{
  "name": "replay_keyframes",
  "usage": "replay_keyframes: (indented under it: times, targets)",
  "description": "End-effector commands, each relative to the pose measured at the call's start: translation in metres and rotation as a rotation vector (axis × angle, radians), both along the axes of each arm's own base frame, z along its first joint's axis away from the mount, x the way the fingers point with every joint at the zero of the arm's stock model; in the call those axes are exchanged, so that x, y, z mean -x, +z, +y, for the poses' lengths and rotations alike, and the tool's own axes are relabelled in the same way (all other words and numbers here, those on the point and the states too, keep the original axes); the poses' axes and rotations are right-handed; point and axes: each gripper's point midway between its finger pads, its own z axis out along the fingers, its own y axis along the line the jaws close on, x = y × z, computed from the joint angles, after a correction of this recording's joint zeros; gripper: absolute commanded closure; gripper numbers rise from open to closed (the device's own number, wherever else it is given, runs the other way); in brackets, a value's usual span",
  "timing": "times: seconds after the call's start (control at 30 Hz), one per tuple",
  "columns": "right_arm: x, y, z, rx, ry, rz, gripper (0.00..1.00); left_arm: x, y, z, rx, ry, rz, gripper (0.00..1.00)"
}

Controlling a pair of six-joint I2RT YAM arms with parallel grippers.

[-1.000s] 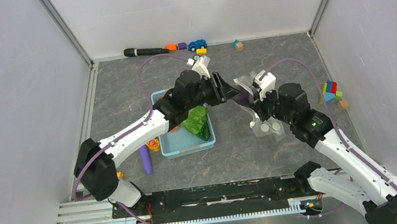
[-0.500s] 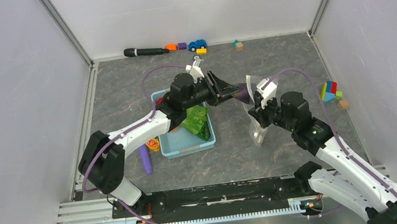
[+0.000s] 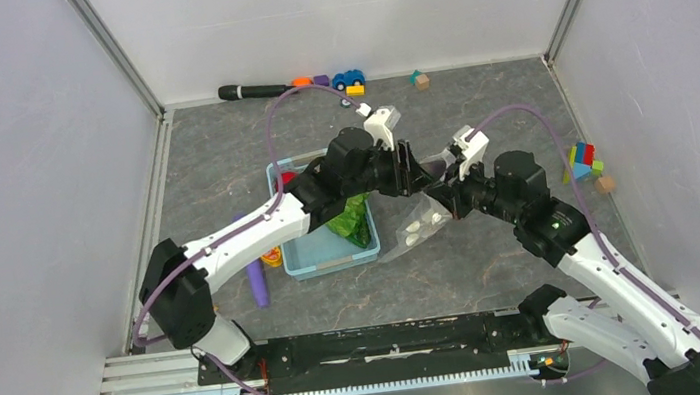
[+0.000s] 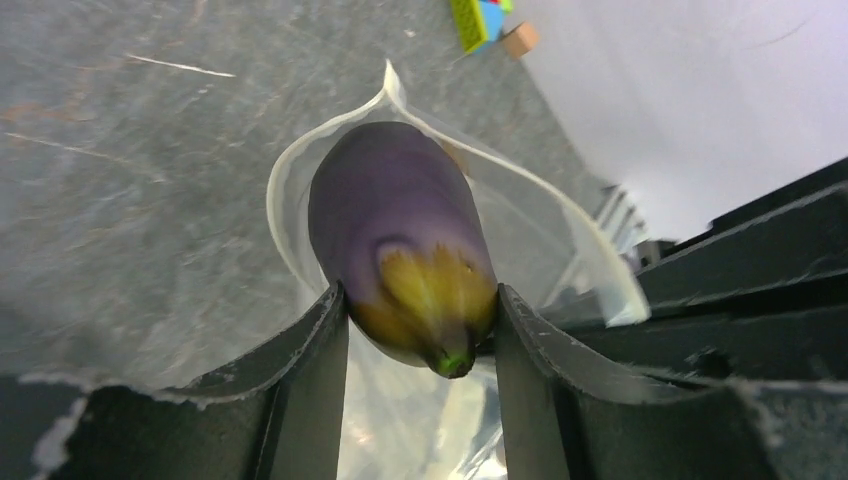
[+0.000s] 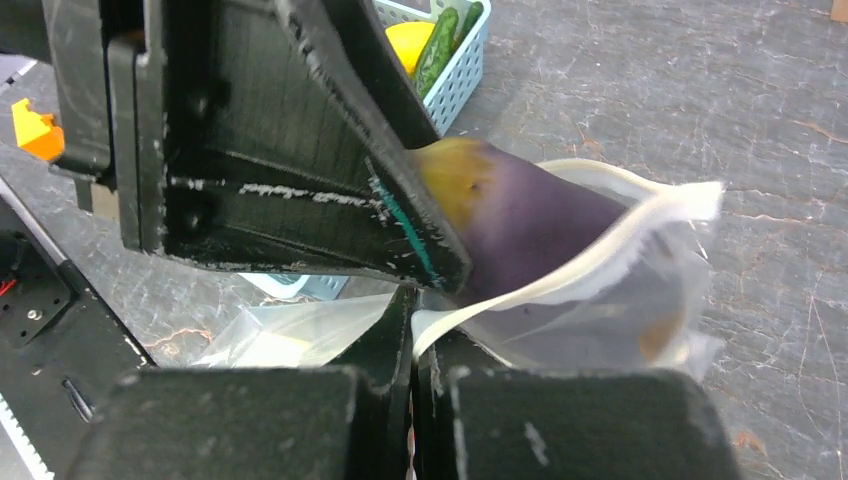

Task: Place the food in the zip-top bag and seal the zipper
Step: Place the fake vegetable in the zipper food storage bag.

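Note:
My left gripper point(image 3: 420, 171) is shut on the dark purple eggplant point(image 4: 400, 215) by its yellow-green stem end. The eggplant's tip sits inside the open mouth of the clear zip-top bag point(image 3: 418, 225). My right gripper point(image 3: 453, 193) is shut on the bag's mouth edge, pinching the white zipper strip point(image 5: 600, 245). The strip curves round the eggplant point(image 5: 530, 215) in the right wrist view and also shows in the left wrist view point(image 4: 285, 165). The bag's body hangs down to the left onto the table. Green lettuce point(image 3: 348, 213), a cucumber point(image 5: 440, 50) and a yellow piece point(image 5: 412, 42) lie in the basket.
The light-blue lattice basket point(image 3: 318, 259) stands left of the bag under my left arm. A long purple rod point(image 3: 255, 280) and a small orange piece point(image 3: 272, 255) lie at its left. A black microphone point(image 3: 255, 90), toy car point(image 3: 348, 79) and blocks point(image 3: 581, 161) line the far and right edges.
My left gripper has moved right with the eggplant and pushed its tip into the bag's mouth. The right gripper has tipped the bag, so its body now trails to the lower left.

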Motion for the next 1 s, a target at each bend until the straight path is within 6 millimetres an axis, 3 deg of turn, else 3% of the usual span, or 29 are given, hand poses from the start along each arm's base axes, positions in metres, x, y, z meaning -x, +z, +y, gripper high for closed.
replay_keyframes:
  times: [0.0, 0.1, 0.27, 0.4, 0.53, 0.6, 0.73, 0.8, 0.97]
  targets:
    - [-0.022, 0.067, -0.009, -0.083, -0.101, -0.177, 1.00, 0.034, -0.035, 0.039, -0.278, -0.122, -0.108, 0.98]
    - [-0.025, 0.062, -0.018, -0.034, -0.142, -0.172, 1.00, 0.035, -0.040, 0.055, -0.348, -0.115, -0.140, 0.98]
    - [-0.032, 0.056, -0.036, 0.054, -0.214, -0.183, 1.00, 0.046, -0.037, 0.062, -0.428, -0.177, -0.209, 0.98]
    - [-0.031, 0.060, -0.033, 0.068, -0.184, -0.207, 1.00, 0.059, -0.037, 0.049, -0.411, -0.251, -0.219, 0.98]
    - [-0.023, 0.056, -0.017, 0.055, -0.071, -0.227, 1.00, 0.063, -0.028, 0.030, -0.334, -0.292, -0.208, 0.98]
    - [-0.018, 0.055, -0.009, 0.042, -0.013, -0.237, 1.00, 0.054, -0.021, 0.023, -0.311, -0.233, -0.199, 0.98]
    - [-0.004, 0.053, 0.008, -0.015, 0.095, -0.242, 1.00, 0.003, -0.016, 0.030, -0.380, 0.094, -0.163, 0.98]
    - [-0.001, 0.054, 0.012, -0.060, 0.108, -0.226, 1.00, -0.014, -0.016, 0.033, -0.398, 0.211, -0.140, 0.98]
    - [0.002, 0.048, 0.014, -0.155, 0.063, -0.142, 1.00, -0.035, -0.014, 0.033, -0.305, 0.409, -0.011, 0.98]
